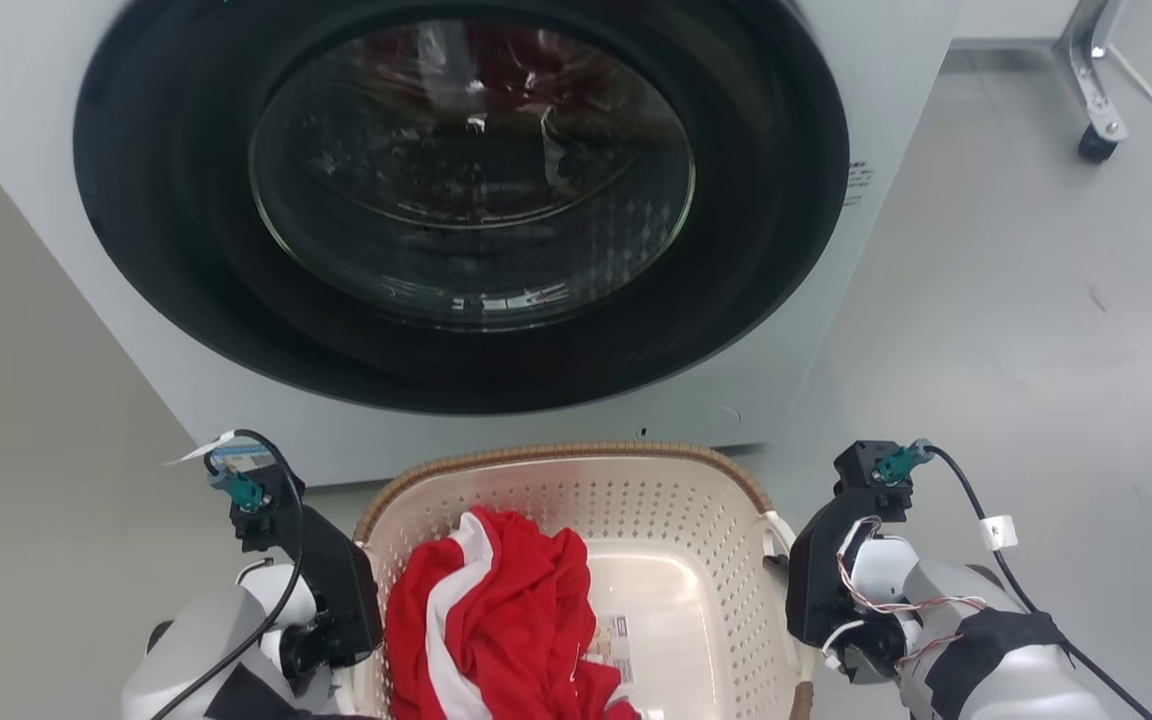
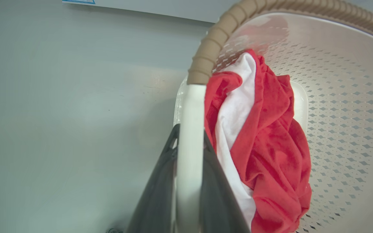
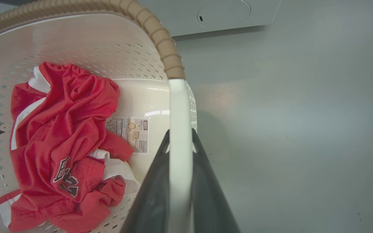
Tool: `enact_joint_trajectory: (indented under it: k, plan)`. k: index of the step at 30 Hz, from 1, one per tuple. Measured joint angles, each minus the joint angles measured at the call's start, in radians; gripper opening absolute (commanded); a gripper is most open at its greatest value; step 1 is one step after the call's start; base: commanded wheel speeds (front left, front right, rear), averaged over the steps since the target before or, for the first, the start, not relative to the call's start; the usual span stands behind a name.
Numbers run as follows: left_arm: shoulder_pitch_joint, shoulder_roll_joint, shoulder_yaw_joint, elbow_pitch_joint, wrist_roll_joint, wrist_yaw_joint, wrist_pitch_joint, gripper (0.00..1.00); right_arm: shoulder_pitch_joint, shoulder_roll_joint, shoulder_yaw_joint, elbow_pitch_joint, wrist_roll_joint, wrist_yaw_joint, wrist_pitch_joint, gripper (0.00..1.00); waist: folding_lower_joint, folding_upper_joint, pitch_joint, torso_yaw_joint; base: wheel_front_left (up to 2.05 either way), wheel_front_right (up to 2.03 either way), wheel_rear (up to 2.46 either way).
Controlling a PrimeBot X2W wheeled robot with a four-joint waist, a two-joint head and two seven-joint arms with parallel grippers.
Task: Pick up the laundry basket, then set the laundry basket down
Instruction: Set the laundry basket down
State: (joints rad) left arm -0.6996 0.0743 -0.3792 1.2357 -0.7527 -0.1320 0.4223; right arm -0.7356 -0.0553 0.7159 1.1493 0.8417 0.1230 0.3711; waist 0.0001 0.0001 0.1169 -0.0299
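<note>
So the laundry basket (image 1: 576, 452) is right in front of the robot, just short of the washing machine (image 1: 836, 330), with a crumpled red-and-white shirt (image 1: 506, 600) piled on its left side. Both side handles are pinched: the left gripper (image 2: 190, 132) has its jaws clamped either side of the left handle (image 2: 191, 103), and the right gripper (image 3: 180, 132) does the same on the right handle (image 3: 177, 103). I'd call this the set-down step, grasp done. Can't tell from here whether the bottom is back on the floor (image 1: 1036, 350) yet. Next move, I reckon, wants both arms lowering together and level, since the load is lopsided and those thin handles could slip or twist in the jaws.
</note>
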Motion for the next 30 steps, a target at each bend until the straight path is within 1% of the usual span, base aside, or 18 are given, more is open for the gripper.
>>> enact_joint_trajectory:
  k: [8,12,17,19,22,30]
  plan:
    - [-0.031,-0.005,-0.009,-0.017,0.018,0.021,-0.088,0.0,-0.041,-0.004,0.003,0.001,-0.026,0.0,-0.079,0.0,0.0001,0.0,0.096,0.004,0.0,0.0,0.0]
    - [-0.037,-0.006,-0.01,-0.02,0.025,0.044,-0.131,0.0,-0.059,-0.003,0.012,0.001,-0.039,0.0,-0.116,0.0,0.0001,0.0,0.148,0.007,0.0,0.0,0.0]
    - [-0.062,-0.007,-0.017,-0.027,0.036,0.053,-0.176,0.0,-0.075,-0.003,0.013,0.002,-0.045,-0.001,-0.167,0.0,0.0001,0.0,0.216,0.01,0.0,0.0,0.0]
    - [-0.066,-0.007,-0.018,-0.028,0.037,0.054,-0.193,0.0,-0.08,-0.003,0.013,0.001,-0.057,-0.009,-0.19,0.0,0.0001,0.0,0.243,0.011,0.0,0.0,0.0]
    - [-0.07,-0.011,-0.017,-0.028,0.042,0.063,-0.219,0.0,-0.089,-0.002,0.019,0.002,-0.068,-0.009,-0.215,0.0,0.0002,0.0,0.284,0.013,0.0,0.0,0.0]
    - [-0.08,-0.014,-0.019,-0.032,0.059,0.071,-0.283,0.0,-0.121,-0.004,0.034,0.005,-0.096,-0.01,-0.282,0.0,0.0002,0.0,0.392,0.016,0.0,0.0,0.0]
